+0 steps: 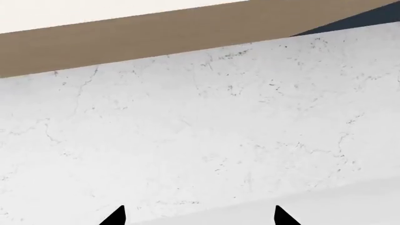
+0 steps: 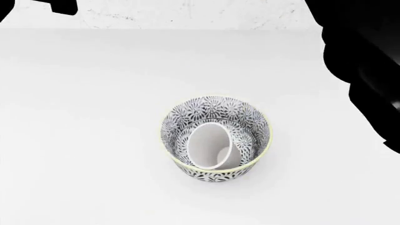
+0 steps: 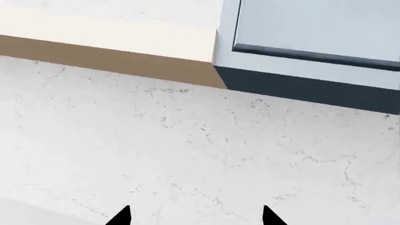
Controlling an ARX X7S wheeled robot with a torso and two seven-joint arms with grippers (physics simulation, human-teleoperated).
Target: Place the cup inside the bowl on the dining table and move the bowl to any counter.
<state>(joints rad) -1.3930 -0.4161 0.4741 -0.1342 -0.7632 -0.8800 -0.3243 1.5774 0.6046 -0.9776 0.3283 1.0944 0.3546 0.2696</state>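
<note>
The bowl [image 2: 216, 137], black-and-white floral with a pale yellowish rim, stands upright on the flat white counter [image 2: 81, 103]. The white cup [image 2: 211, 146] lies tilted inside it, mouth toward me. The dining table is out of view. My left gripper [image 1: 200, 215] is open with nothing between its black fingertips [image 1: 117, 216], and it faces the speckled back wall [image 1: 206, 131]. My right gripper [image 3: 196, 215] is open and empty too, facing the same wall [image 3: 187, 145]. Neither gripper touches the bowl. Part of the left arm [image 2: 37, 4] shows at the head view's top left, and the right arm [image 2: 366, 61] at its right.
The speckled back wall [image 2: 187, 14] closes the counter's far edge. Above the wall run a tan strip [image 3: 106, 61] and a pale blue cabinet [image 3: 312, 28] with a dark underside. Bare white worktop surrounds the bowl on all sides.
</note>
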